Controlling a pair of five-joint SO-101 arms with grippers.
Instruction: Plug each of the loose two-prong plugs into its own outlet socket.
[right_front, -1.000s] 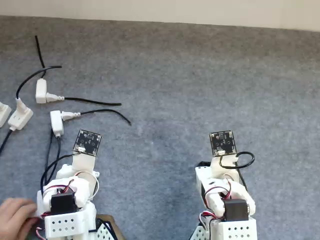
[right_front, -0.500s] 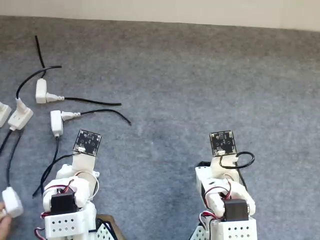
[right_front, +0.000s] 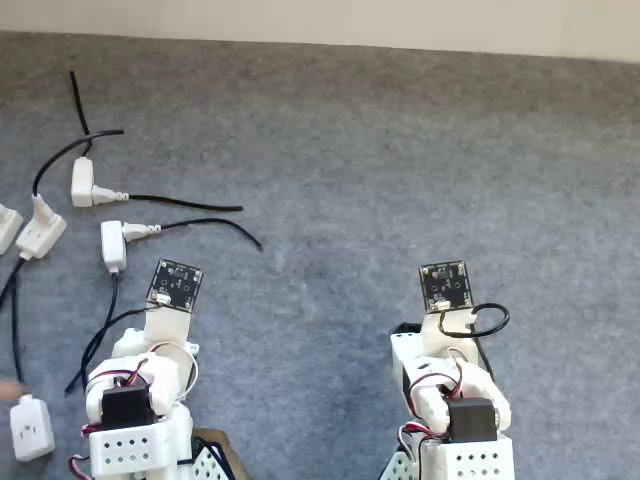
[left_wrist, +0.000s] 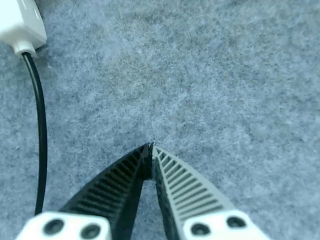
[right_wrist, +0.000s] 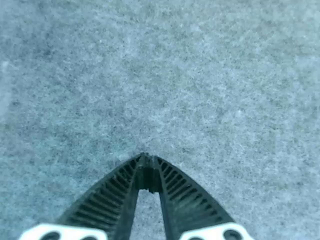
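Several white plug and socket pieces lie on the grey carpet at the far left, each with a black cable: one (right_front: 82, 182) farthest back, one (right_front: 113, 246) just ahead of the left arm (right_front: 160, 310), one (right_front: 40, 236) by the left edge. A white socket block (right_front: 31, 428) lies at the front left beside the left arm's base. My left gripper (left_wrist: 150, 149) is shut and empty just above the carpet, with a white piece (left_wrist: 22, 24) and its black cable (left_wrist: 41, 125) off to one side. My right gripper (right_wrist: 148, 160) is shut over bare carpet.
Another white piece (right_front: 5, 228) is cut off by the left edge. A fingertip (right_front: 10, 388) shows at the left edge above the socket block. The right arm (right_front: 447, 300) stands at the front right. Open carpet spreads across the middle and right.
A hand at the front left set the white socket block down beside the left arm's base and pulled back to the left edge; its cable shifted left. Neither arm has moved.
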